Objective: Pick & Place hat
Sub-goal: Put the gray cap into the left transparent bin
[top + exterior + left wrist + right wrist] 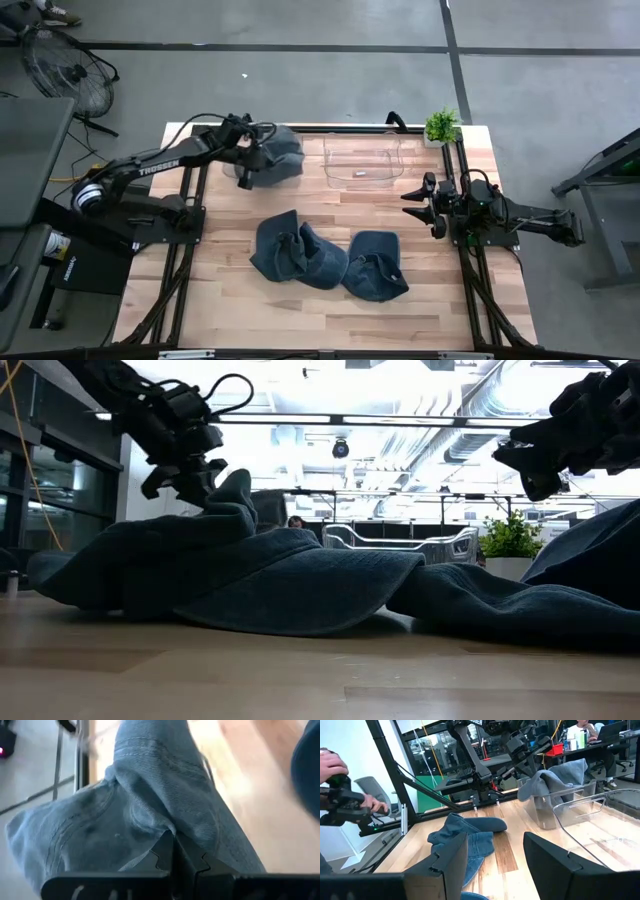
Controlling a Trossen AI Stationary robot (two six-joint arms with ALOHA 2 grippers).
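The left claw (243,160) is clamped on a fold of a grey-blue hat (275,155), holding it up off the table (230,300) over a clear plastic bin (362,160), probably so it can drop in. Its fingers (165,852) meet tightly through the cloth. The right claw (428,205) waits partly open and empty near the bin's other side, clear of the carry path. 2 darker hats (295,250) (375,265) lie crumpled mid-table. The table is pale wood planking with a small potted plant (441,125) at its far corner. Beyond, a bright workshop, seemingly with desks and a person's hands (340,775) on a controller.
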